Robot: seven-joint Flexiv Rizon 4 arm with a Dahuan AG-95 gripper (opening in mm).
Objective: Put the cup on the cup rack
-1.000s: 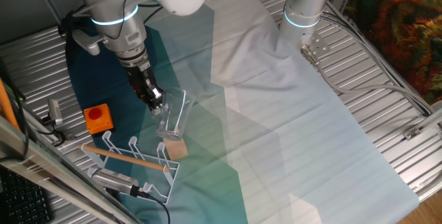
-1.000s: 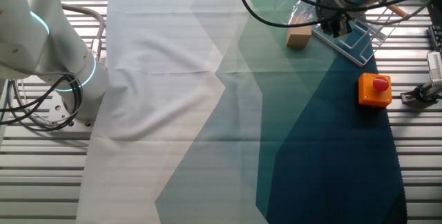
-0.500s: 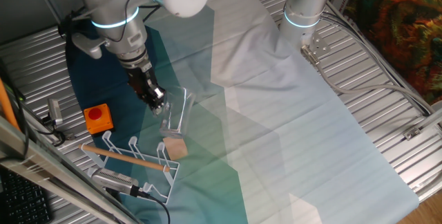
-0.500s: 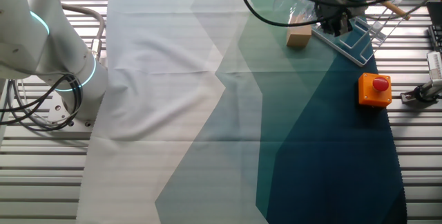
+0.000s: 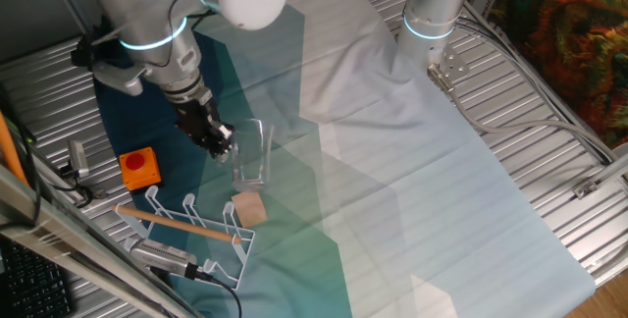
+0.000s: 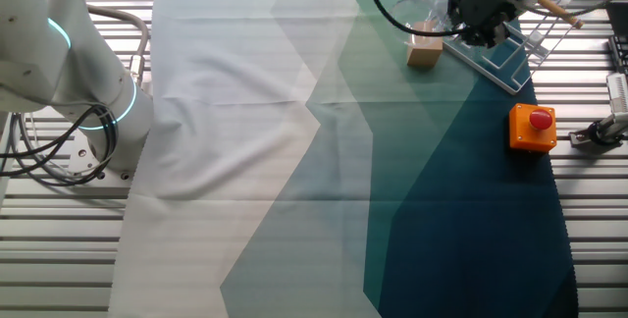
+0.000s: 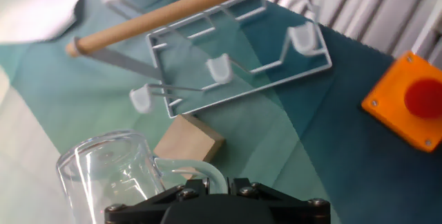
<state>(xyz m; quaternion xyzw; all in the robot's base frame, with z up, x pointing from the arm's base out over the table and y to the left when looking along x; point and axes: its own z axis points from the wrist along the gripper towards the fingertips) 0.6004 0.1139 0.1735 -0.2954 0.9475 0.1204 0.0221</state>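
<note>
One arm over the dark teal end of the cloth, gripper (image 5: 222, 141) clamped on the handle of the cup (image 5: 251, 153); hand view shows the clear handle loop running into the black gripper body at bottom edge, so jaws pinched on it. Cup (image 7: 114, 175) held clear of the cloth, mouth facing the hand camera, glass walls only faintly visible. Wooden block (image 7: 188, 143) lies just behind the cup in the hand view, on the cloth, between cup and cup rack (image 7: 235, 65). Cup rack sits flat beyond the block, white wire frame with looped prongs, wooden rod (image 7: 173, 13) across its far side. In one fixed view the cup hangs above and near the block (image 5: 248, 209), rack (image 5: 186, 230) below-left of both. Orange box with red button (image 6: 531, 125) stands apart from the rack, on dark cloth. In the other fixed view, gripper (image 6: 481, 26) is at top edge, over the rack
</note>
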